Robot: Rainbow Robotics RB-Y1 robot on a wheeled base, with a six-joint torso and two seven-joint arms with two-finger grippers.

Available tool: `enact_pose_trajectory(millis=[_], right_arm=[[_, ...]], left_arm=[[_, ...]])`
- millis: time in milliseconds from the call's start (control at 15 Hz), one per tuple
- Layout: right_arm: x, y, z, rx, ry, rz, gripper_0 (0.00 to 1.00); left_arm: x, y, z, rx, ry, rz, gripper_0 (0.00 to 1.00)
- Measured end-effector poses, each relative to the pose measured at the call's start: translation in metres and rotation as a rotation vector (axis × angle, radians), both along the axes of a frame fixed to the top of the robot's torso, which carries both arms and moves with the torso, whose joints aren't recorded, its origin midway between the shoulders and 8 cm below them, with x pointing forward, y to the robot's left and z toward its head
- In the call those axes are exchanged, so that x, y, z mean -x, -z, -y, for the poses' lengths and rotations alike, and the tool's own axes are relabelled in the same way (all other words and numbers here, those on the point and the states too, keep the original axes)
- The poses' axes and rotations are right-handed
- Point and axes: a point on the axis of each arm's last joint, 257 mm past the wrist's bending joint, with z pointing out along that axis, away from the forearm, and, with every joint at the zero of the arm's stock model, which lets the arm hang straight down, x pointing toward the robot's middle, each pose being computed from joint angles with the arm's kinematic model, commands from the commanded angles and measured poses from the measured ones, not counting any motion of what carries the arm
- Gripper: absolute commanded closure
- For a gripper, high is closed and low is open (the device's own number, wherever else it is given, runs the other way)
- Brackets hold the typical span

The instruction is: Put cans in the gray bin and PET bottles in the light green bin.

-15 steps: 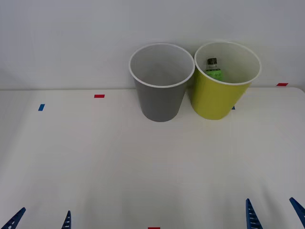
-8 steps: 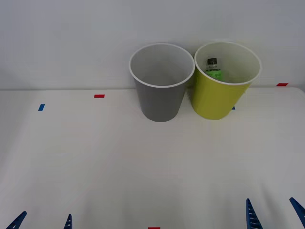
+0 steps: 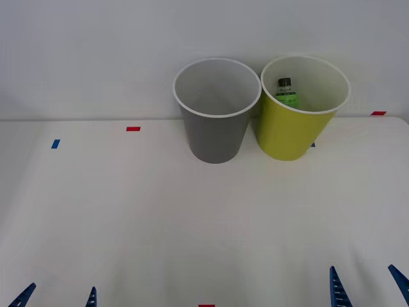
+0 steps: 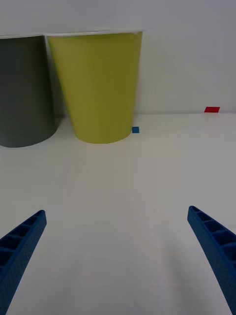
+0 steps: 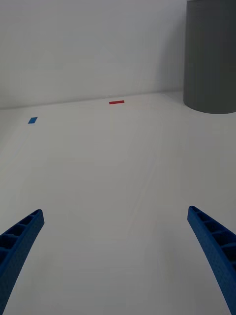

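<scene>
White tabletop [image 3: 192,217] against a pale wall. At its far edge stand two upright bins side by side, apparently touching at the rims: the gray bin [image 3: 215,131] on the left, the light green bin [image 3: 291,131] on the right. Small tape marks lie flat on the surface: red marks [image 3: 133,128], a blue mark [image 3: 55,144].
</scene>
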Motion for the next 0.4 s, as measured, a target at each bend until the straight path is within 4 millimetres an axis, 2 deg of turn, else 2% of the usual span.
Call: enact_pose_trajectory(millis=[400], right_arm=[[0.0000, 0.0000, 0.0000, 0.000, 0.000, 0.000, 0.00]], left_arm=[[0.0000, 0.0000, 0.0000, 0.000, 0.000, 0.000, 0.00]])
